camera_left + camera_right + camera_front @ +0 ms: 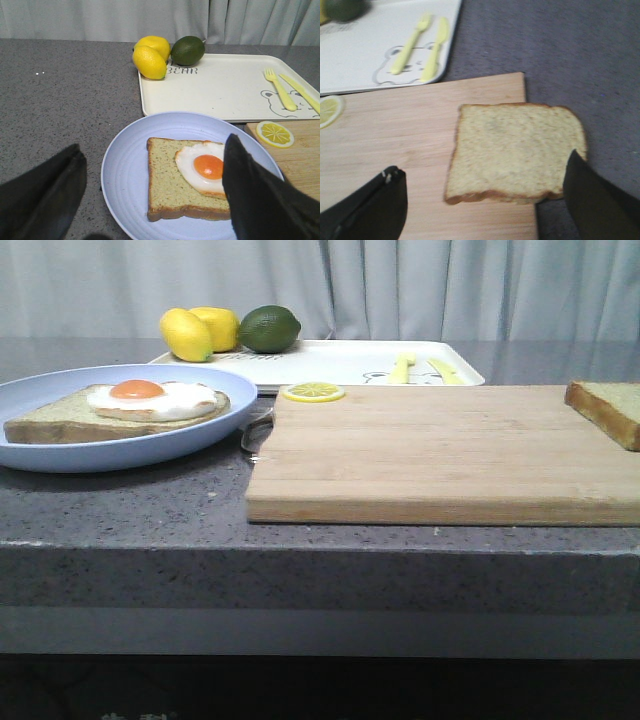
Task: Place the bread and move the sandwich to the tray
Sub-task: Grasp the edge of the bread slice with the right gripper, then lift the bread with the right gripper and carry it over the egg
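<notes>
Bread (515, 150) lies flat on the cutting board (440, 450) at its right end, one edge overhanging the table (150, 510). Right gripper (485, 205) hovers over it, fingers (600, 205) spread wide, holding nothing. Sandwich (192, 175) w/ egg sits on the blue plate (125, 170), left of the board. Left gripper (150, 200) above it, fingers (260, 190) wide apart, empty. Tray (225, 90) behind the plate, w/ fork, knife, lemons (150, 60) & avocado (187, 50).

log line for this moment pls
left end effector open over sandwich | right end effector open over bread on cutting board | tray awaiting sandwich
</notes>
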